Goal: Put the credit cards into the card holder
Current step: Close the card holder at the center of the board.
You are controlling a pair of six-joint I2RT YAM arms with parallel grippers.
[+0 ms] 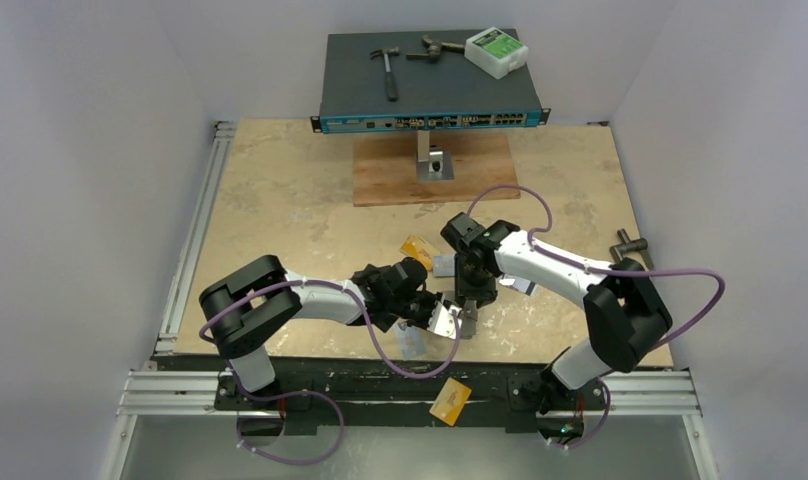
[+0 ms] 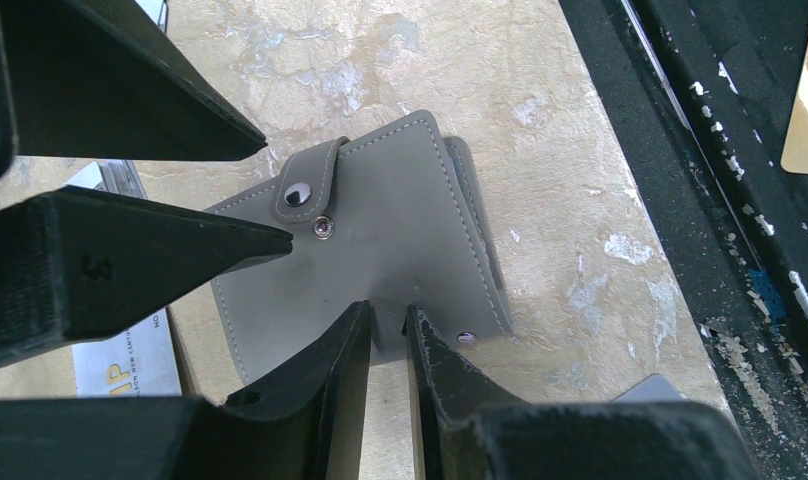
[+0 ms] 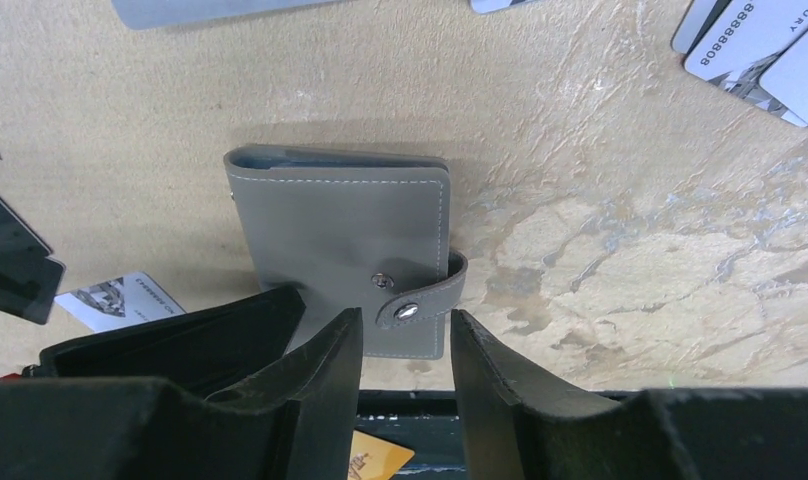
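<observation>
While the card holder (image 3: 340, 230) lies folded on the desk (image 3: 630, 200) with its strap (image 3: 435, 295) unsnapped from the stud (image 3: 380, 279), the right end effector (image 3: 405, 314) stands open, its fingers straddling the strap's free end. The left end effector (image 2: 388, 306) is drawn narrow and appears to pinch the holder's edge nearest it, pinning the case down. Credit cards (image 3: 750, 40) lie loose beyond the right fingers; whether any sits inside the holder cannot be told. Judged step: opening the cover. Close the right fingers on the strap alone, not on the cover beneath it, then lift in an arc about the spine. The left grip should anchor only the lower leaf, since pinching both leaves would block the opening.
</observation>
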